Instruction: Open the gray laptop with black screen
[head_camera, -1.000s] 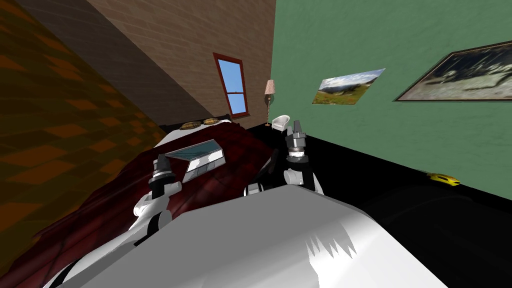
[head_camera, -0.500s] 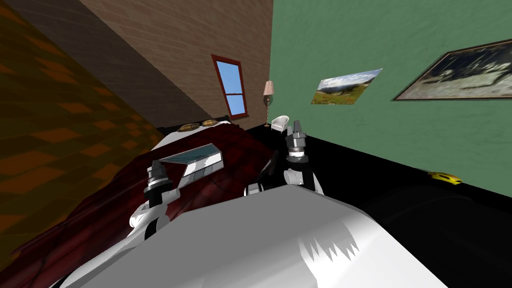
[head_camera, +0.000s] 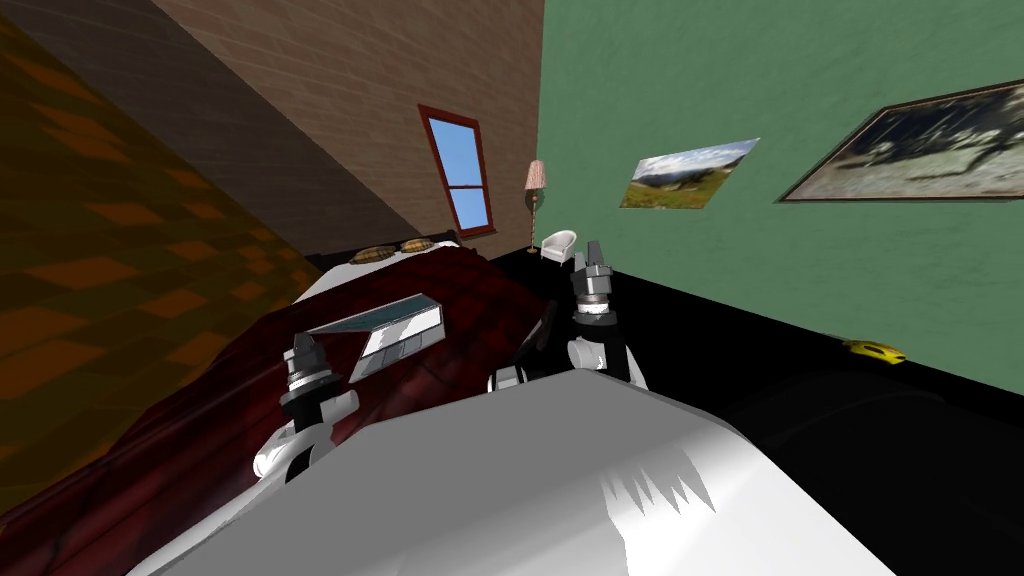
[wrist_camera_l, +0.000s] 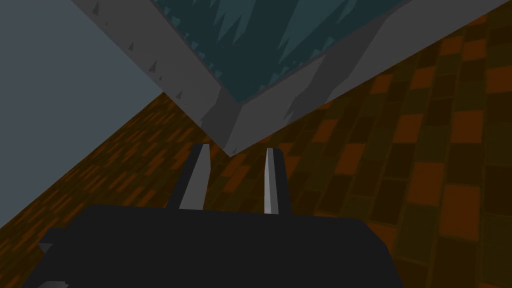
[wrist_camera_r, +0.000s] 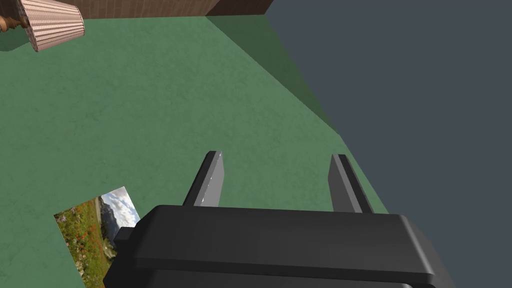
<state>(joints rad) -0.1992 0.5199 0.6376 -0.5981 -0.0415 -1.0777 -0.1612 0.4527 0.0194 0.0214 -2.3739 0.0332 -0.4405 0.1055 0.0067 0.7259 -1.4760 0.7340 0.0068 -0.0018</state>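
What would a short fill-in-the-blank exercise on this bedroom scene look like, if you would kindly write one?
1. The laptop lies on a bed whose cover is dark ___.
2. The tool nearest the laptop belongs to the robot's ___ arm.
3. The right tool points at a ___ wall.

Missing words: red; left; green.
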